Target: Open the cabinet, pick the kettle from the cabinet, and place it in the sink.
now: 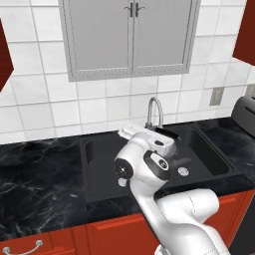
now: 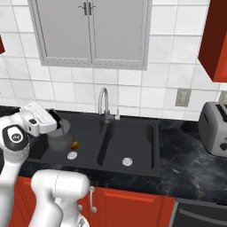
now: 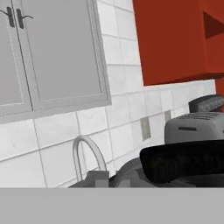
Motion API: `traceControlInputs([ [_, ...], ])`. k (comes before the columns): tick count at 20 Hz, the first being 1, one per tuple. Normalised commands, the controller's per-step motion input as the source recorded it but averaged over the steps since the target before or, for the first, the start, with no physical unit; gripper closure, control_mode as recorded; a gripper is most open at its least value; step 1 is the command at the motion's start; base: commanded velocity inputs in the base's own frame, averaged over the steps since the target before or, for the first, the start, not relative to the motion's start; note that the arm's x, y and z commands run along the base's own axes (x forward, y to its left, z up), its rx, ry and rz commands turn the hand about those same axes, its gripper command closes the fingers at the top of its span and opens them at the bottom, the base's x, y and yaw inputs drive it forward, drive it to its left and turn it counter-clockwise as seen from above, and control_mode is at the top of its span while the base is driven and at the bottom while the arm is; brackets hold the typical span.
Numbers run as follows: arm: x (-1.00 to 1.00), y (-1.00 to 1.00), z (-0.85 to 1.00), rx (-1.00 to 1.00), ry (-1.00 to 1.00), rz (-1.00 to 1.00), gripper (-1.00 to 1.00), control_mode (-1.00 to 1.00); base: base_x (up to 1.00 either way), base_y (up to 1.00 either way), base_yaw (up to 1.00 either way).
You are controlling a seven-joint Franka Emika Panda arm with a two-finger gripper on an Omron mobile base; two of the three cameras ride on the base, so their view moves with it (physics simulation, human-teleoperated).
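My gripper [image 2: 56, 119] hangs over the left basin of the black sink [image 2: 146, 153] and is shut on the kettle [image 2: 60, 136]. The kettle's light grey body hangs below the hand, just above the basin floor. In the hand view its black-topped handle [image 3: 183, 162] lies across the bottom, with the dark lid [image 3: 131, 175] beside it. From the left base view the hand [image 1: 169, 137] sits in front of the faucet, above the sink [image 1: 99, 164]. The red cabinet [image 2: 215, 40] is up on the right wall [image 3: 175, 39]; whether its door is open I cannot tell.
The curved silver faucet [image 2: 103, 104] rises behind the divider between the basins. A silver toaster [image 2: 215, 128] stands on the counter at the right. A grey double-door wall cabinet [image 2: 91, 31] hangs above the sink. A small orange thing [image 2: 74, 145] lies in the left basin.
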Motion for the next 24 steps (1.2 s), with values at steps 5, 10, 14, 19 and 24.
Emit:
traceControlInputs([
  [5,0.47,0.05,-0.36,-0.04,0.13,-0.12,1.0,-1.0,0.0,0.0,0.0],
  [10,0.48,0.02,-0.32,0.0,0.09,-0.11,1.0,-1.0,0.0,0.0,0.0],
  [14,0.47,0.05,-0.32,0.02,0.05,-0.09,1.0,-1.0,0.0,0.0,0.0],
  [19,0.44,0.12,-0.38,0.04,0.04,-0.1,1.0,-1.0,0.0,0.0,0.0],
  [24,0.43,0.07,-0.38,0.05,0.0,-0.09,1.0,-1.0,0.0,0.0,0.0],
])
